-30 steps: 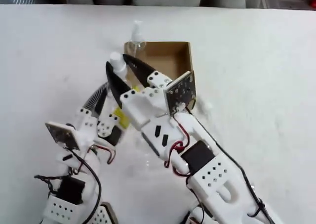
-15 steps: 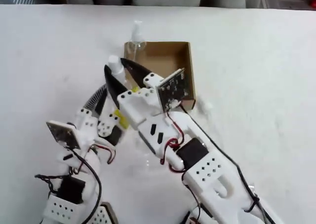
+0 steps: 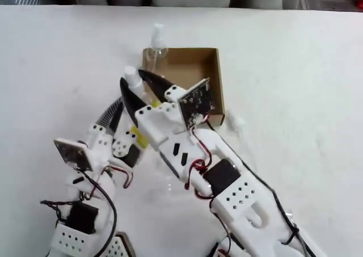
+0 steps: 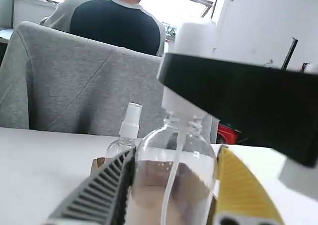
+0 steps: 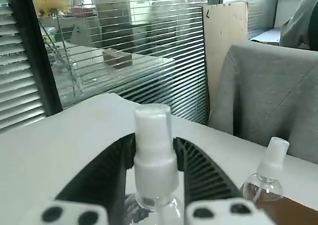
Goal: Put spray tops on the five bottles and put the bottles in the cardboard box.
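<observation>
A clear bottle (image 4: 175, 178) stands upright between the grey ribbed finger and the yellow finger of my left gripper (image 4: 174, 185), which is shut on it. In the high view that gripper (image 3: 127, 116) sits just left of the cardboard box (image 3: 218, 70). A white spray top (image 3: 131, 75) sits on the bottle's neck, its tube hanging inside. My right gripper (image 3: 131, 76) comes from the near right, its black fingers (image 5: 198, 170) shut on the spray top (image 5: 155, 155). A second bottle (image 3: 154, 51) with its top on stands in the box's far left corner.
The white table (image 3: 295, 70) lies bare to the right of the box and on the far left. Grey chair backs (image 4: 74, 81) stand beyond the far edge. The two arms cross closely at the near left of the box.
My right gripper has shifted slightly left and nearer with the spray top, and its wrist has turned a little. The left arm and the bottle in the box stayed put.
</observation>
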`<state>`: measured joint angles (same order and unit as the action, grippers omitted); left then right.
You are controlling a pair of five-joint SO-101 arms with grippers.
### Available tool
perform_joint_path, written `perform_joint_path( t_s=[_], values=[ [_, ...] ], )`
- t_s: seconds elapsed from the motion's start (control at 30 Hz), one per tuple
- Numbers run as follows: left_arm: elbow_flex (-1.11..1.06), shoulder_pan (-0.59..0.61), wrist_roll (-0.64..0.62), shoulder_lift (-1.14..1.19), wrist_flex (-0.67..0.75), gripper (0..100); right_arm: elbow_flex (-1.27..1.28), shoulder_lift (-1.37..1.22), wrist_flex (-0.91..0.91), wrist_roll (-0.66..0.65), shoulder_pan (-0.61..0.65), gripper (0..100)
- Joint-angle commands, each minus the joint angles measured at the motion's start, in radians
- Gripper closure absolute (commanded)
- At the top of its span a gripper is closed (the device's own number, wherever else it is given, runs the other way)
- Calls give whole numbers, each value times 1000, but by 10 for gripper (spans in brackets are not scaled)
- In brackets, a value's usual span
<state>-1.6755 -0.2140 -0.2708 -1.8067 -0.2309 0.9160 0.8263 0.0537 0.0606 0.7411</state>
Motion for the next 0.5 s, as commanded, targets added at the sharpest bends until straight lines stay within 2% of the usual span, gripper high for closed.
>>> perform_joint_path(
  t_s=[0.0, 0.47],
  values=[
    [17, -4, -11, -21, 0, 921, -11, 36, 10, 5, -5, 983],
    [15, -4, -11, -21, -2, 921, -11, 35, 58, 0, -4, 980]
  ],
)
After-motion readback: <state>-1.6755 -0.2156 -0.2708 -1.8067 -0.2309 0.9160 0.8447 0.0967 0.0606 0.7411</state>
